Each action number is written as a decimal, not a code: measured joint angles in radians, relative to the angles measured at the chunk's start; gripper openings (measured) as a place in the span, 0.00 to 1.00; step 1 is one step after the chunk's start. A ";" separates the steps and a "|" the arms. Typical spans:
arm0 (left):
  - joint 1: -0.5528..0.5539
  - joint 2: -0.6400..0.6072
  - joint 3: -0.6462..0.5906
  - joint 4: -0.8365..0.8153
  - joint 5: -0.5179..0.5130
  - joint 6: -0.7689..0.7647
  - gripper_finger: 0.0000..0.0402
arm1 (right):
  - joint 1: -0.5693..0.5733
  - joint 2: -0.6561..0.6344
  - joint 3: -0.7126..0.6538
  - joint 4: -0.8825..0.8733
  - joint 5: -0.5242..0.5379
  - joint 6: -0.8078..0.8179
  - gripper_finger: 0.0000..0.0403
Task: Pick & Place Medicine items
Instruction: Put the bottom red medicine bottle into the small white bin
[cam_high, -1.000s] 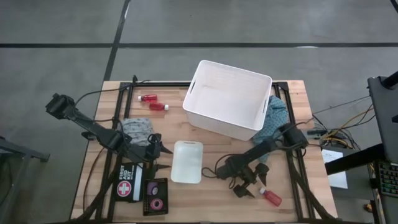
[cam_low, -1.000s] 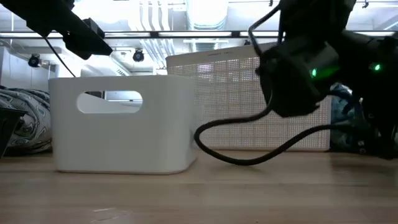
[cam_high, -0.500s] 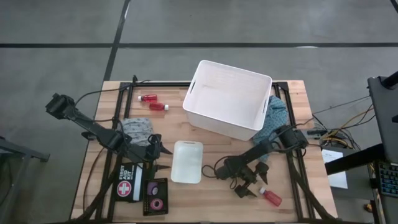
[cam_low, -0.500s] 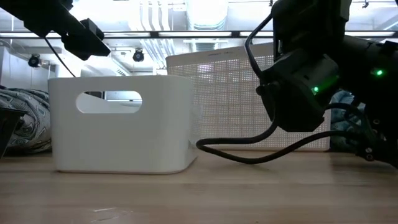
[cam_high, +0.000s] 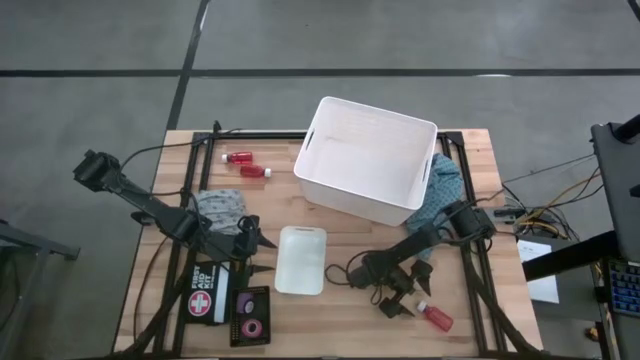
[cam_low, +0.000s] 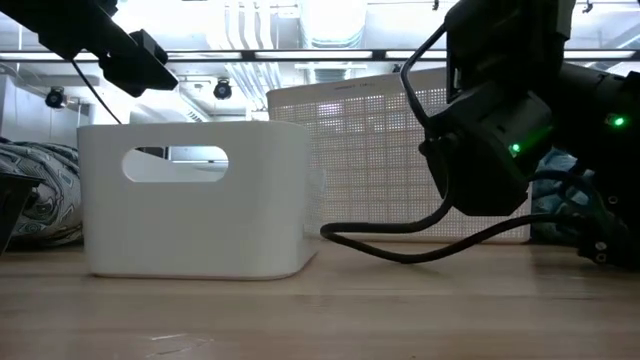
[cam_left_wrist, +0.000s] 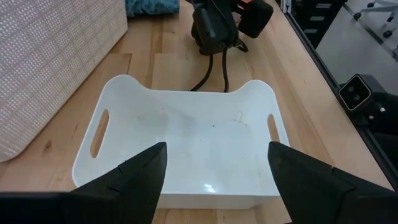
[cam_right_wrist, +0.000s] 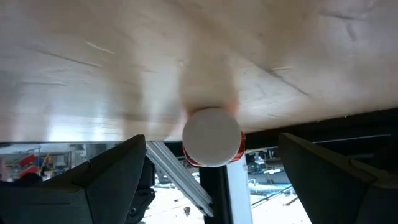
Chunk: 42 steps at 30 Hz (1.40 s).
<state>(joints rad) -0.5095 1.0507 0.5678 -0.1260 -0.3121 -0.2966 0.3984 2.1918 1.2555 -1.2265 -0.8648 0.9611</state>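
We see the right gripper (cam_high: 400, 297) low near the table's front edge, fingers spread wide and empty, facing a red bottle (cam_high: 435, 317) lying just ahead. The left gripper (cam_high: 252, 251) hangs half open, empty, beside a small tray (cam_high: 301, 260). Two bottles (cam_high: 247, 164) lie at the back

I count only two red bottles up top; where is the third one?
In the high view the third red bottle lies near the table's front right corner, just in front of the right gripper, whose open fingers face its white cap.
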 joint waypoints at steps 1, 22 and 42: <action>0.000 0.000 0.000 0.000 0.000 0.000 0.71 | 0.002 0.000 -0.003 0.000 0.000 -0.012 0.90; 0.000 0.000 0.000 0.000 0.000 0.000 0.71 | 0.017 0.001 -0.007 0.006 0.020 -0.026 0.77; 0.000 0.000 0.000 0.000 0.000 0.000 0.71 | 0.021 0.003 -0.008 0.008 0.020 -0.027 0.47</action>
<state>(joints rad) -0.5091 1.0508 0.5681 -0.1257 -0.3122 -0.2966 0.4198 2.1944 1.2478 -1.2186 -0.8452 0.9340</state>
